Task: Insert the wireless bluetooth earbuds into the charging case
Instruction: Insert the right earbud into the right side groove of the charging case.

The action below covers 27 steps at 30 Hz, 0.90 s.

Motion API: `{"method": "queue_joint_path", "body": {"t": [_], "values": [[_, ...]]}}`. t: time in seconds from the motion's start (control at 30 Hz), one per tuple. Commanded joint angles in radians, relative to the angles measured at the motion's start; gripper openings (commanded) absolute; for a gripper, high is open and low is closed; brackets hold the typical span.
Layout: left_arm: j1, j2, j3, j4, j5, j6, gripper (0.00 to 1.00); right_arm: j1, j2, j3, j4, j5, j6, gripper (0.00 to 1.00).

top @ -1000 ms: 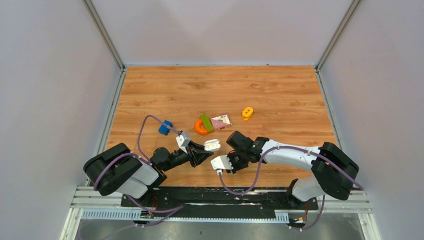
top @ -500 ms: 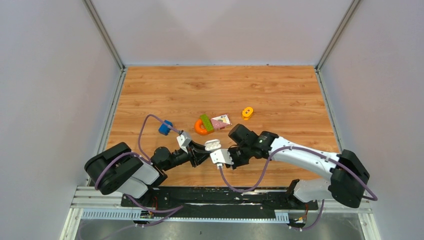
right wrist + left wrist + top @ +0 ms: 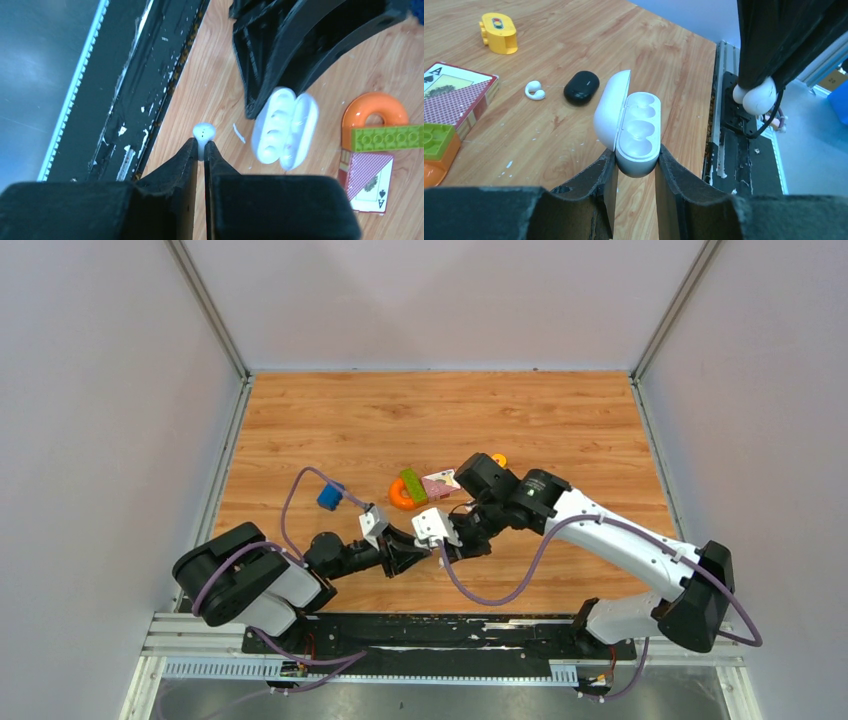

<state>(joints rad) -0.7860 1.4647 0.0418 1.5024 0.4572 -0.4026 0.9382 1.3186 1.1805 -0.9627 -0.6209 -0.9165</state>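
My left gripper (image 3: pixel 635 155) is shut on the open white charging case (image 3: pixel 631 127), held upright above the table with its hollows empty. My right gripper (image 3: pixel 201 145) is shut on a white earbud (image 3: pixel 204 134), held just beside the case (image 3: pixel 285 125); it also shows in the left wrist view (image 3: pixel 756 95). A second white earbud (image 3: pixel 534 91) lies on the table next to a shut black case (image 3: pixel 581 87). From above, the right gripper (image 3: pixel 445 545) meets the left gripper (image 3: pixel 412 554) and covers the case. No black earbuds show.
An orange ring (image 3: pixel 401 496) with a green brick (image 3: pixel 412 485), a card box (image 3: pixel 441 481), a yellow block (image 3: pixel 498 459) and a blue block (image 3: pixel 329 497) lie mid-table. The table's near edge and metal rail (image 3: pixel 145 85) are close by.
My right arm has risen beside the left gripper, carrying the earbud, and now covers the case from above. The left gripper has hardly moved.
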Motion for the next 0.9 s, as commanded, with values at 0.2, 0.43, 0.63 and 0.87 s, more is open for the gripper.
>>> {"method": "queue_joint_path", "body": {"t": [0.2,0.43,0.63,0.87], "values": [[-0.044,0.023,0.023,0.102,0.046,0.105,0.04,-0.084,0.112,0.186,-0.090,-0.169,0.107,0.08],[-0.080,0.005,0.034,0.040,0.030,0.160,0.04,-0.090,0.129,0.181,-0.110,-0.128,0.121,0.09],[-0.092,-0.004,0.040,0.010,0.025,0.174,0.04,-0.088,0.138,0.153,-0.106,-0.090,0.131,0.09],[-0.093,-0.009,0.038,0.014,0.018,0.171,0.04,-0.088,0.144,0.141,-0.090,-0.062,0.138,0.09]]}}
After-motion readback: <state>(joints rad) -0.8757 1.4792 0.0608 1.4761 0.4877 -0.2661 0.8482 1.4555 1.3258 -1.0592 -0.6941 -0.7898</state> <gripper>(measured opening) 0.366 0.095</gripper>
